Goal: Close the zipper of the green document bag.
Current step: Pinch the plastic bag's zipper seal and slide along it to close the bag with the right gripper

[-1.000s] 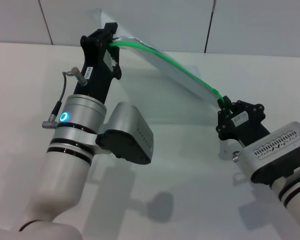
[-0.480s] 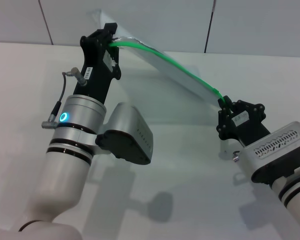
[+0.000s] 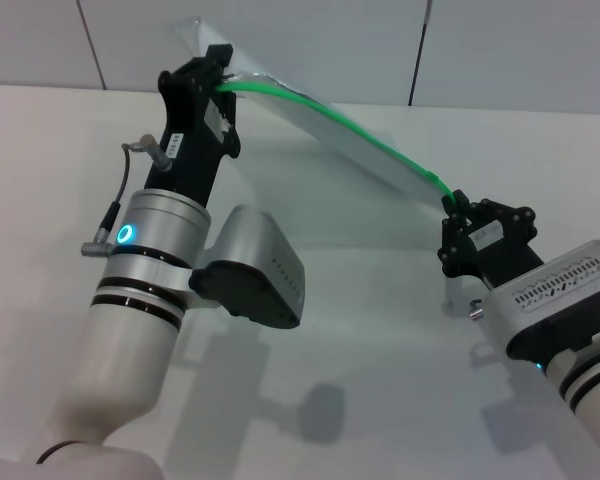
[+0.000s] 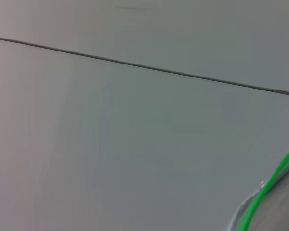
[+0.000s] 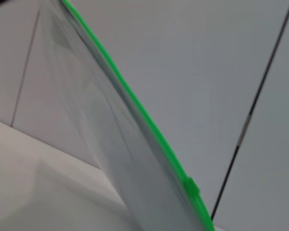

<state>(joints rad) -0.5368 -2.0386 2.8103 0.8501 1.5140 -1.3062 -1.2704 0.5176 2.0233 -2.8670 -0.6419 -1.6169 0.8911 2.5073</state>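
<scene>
Green document bag (image 3: 365, 155) held off the white table (image 3: 380, 350), zipper (image 3: 330, 112) uppermost. Left gripper (image 3: 220, 82) pinching its far end, right gripper (image 3: 458, 205) pinching the near end.

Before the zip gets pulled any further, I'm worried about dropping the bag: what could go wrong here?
1. The green document bag hangs in the air between the left tool and the right tool, each holding only an end. A slip at either one could drop it.
2. The zipper bows upward in a curve, so the slider tab may jam or drag the bag instead of sliding.
</scene>
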